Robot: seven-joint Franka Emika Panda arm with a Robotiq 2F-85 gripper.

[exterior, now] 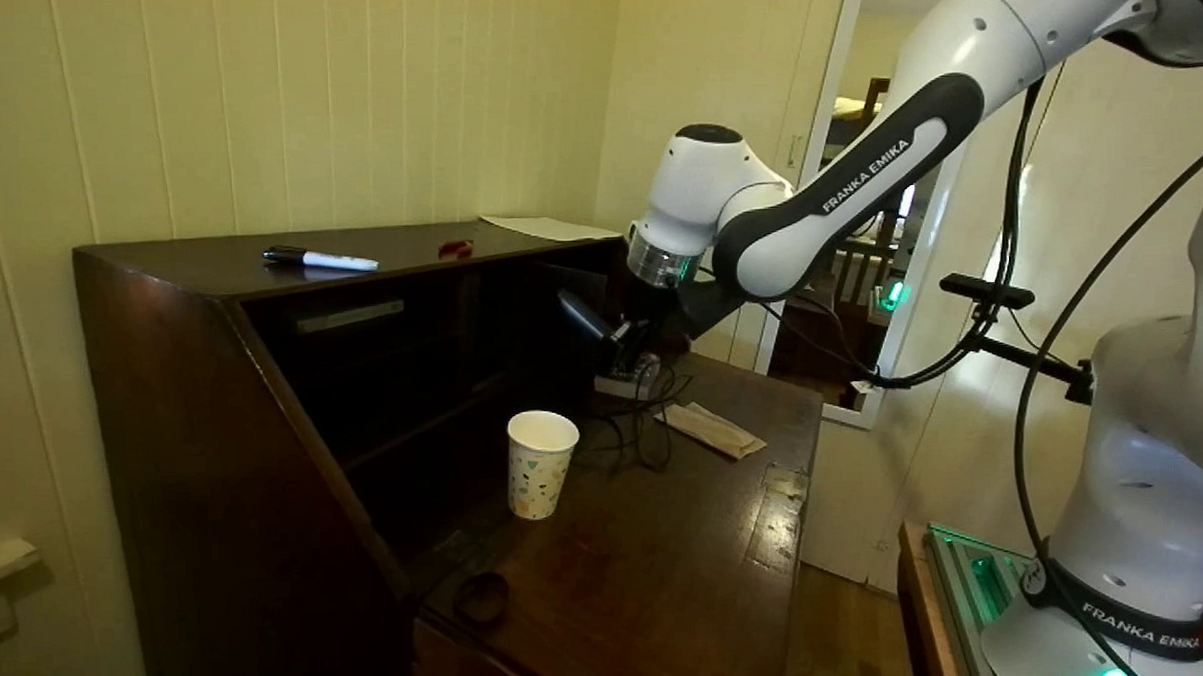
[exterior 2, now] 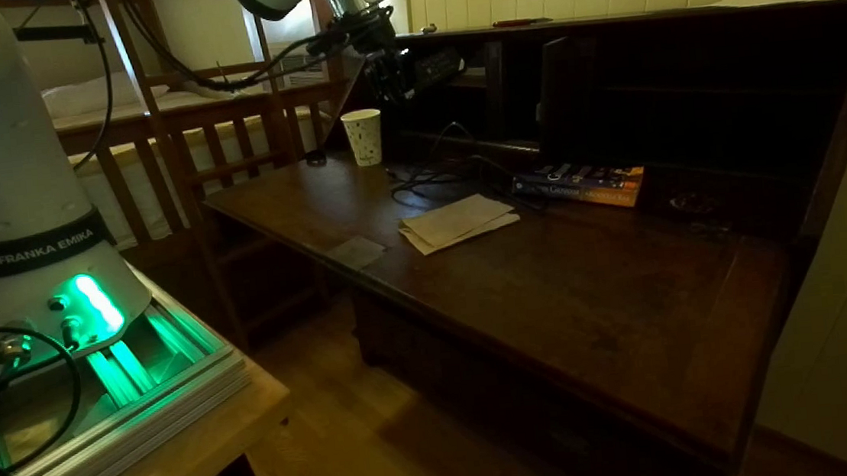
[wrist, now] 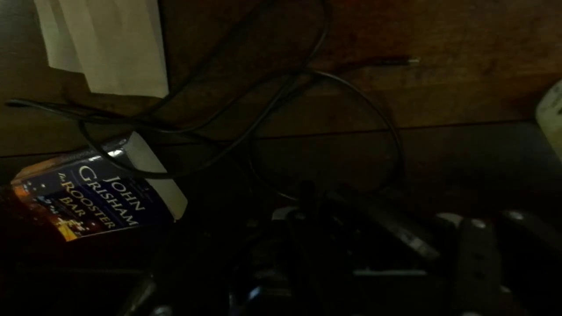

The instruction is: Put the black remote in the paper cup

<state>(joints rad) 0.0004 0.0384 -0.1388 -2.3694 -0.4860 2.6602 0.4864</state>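
Observation:
The paper cup [exterior: 540, 470] is white with small specks and stands upright on the dark desk; it also shows in another exterior view [exterior 2: 364, 137] and partly at the right edge of the wrist view [wrist: 553, 115]. My gripper [exterior: 626, 355] is in front of the desk's cubbies, above and beside the cup, apart from it; it is dark in an exterior view [exterior 2: 389, 87]. In the wrist view the fingers [wrist: 386, 219] stand apart with a dim slanted bar [wrist: 395, 232] between them. It is too dark to tell whether this is the black remote, but it is held. I cannot identify the remote elsewhere.
A loose black cable [wrist: 281, 96] lies beside the cup, near a paperback book [wrist: 101, 193] and folded brown paper [exterior: 713, 430]. A dark ring [exterior: 481, 599] lies at the desk's side. A marker [exterior: 321, 259] and red item [exterior: 455, 249] sit on the top shelf.

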